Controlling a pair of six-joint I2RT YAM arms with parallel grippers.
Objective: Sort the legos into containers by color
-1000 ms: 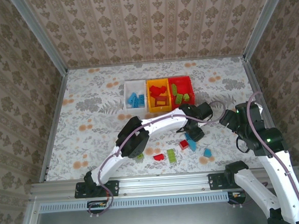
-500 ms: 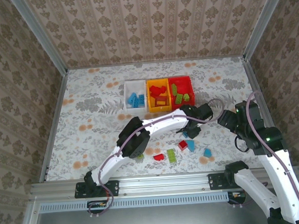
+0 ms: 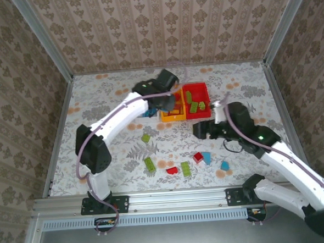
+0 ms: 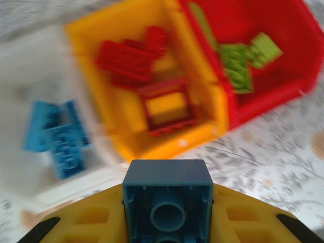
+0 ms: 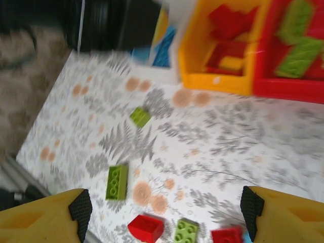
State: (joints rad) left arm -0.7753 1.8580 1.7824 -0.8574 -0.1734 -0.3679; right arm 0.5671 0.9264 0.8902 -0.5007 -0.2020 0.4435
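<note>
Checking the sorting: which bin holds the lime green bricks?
The red bin, rightmost of three; the orange-yellow bin holds red bricks, the white bin blue bricks.

Containers in row, table rear; loose legos scattered in front.

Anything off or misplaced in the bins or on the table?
Nothing spilled or tipped. One quirk: the red bin holds lime green bricks, while the red bricks sit in the orange-yellow bin. Neither bin mixes colours.
</note>
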